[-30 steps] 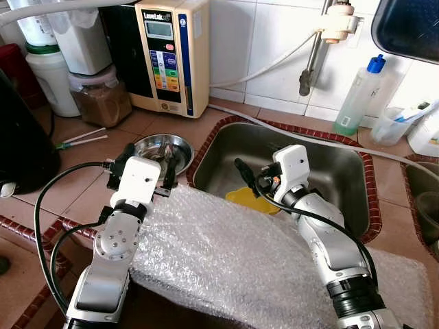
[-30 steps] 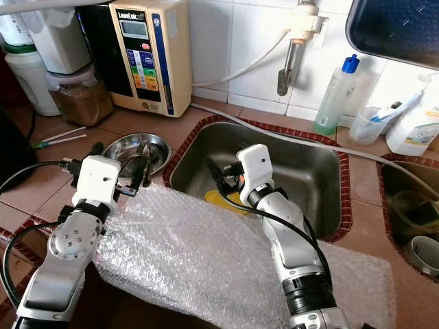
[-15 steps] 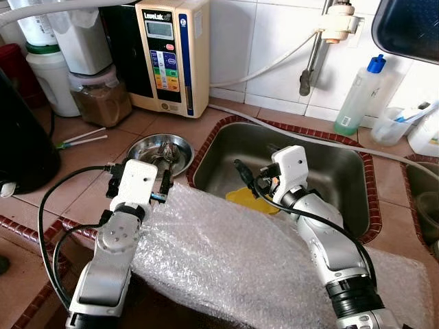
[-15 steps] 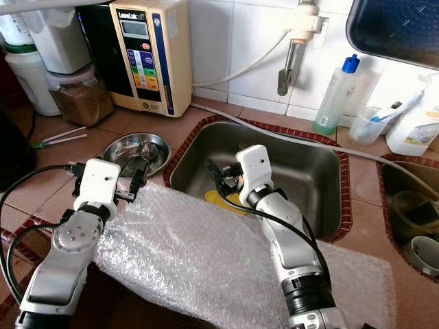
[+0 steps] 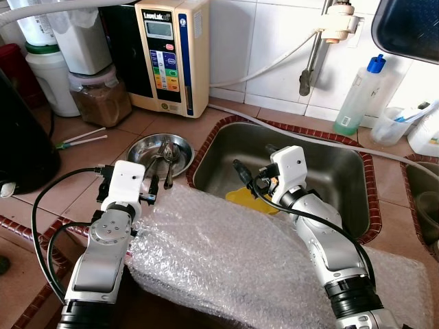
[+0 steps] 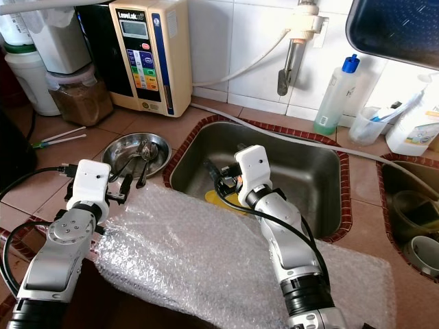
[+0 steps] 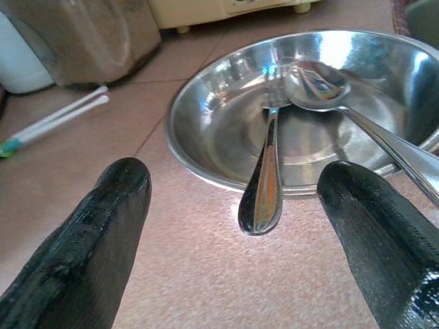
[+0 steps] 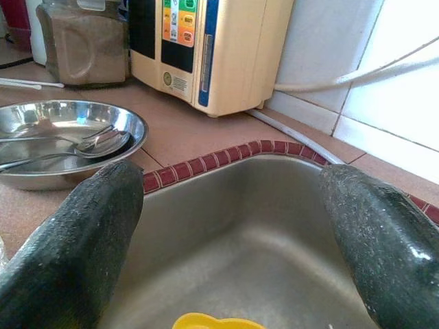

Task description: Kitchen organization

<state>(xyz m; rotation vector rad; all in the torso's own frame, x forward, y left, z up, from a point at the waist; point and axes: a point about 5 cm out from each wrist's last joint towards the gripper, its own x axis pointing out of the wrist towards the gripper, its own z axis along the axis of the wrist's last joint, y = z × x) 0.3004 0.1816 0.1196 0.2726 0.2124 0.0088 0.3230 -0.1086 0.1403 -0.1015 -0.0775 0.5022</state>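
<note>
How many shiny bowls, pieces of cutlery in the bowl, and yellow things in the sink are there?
Shiny bowl: 1
Cutlery pieces in the bowl: 2
Yellow thing in the sink: 1
Total: 4

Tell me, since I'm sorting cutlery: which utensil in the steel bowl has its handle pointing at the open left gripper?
The shorter utensil: its handle end overhangs the steel bowl rim between the left gripper fingers; the spoon runs off sideways.

Head cameras look down over the sink (image 5: 302, 164); both wrist cameras sit low and close, sharing the steel dish (image 7: 302, 116) beside the sink.
</note>
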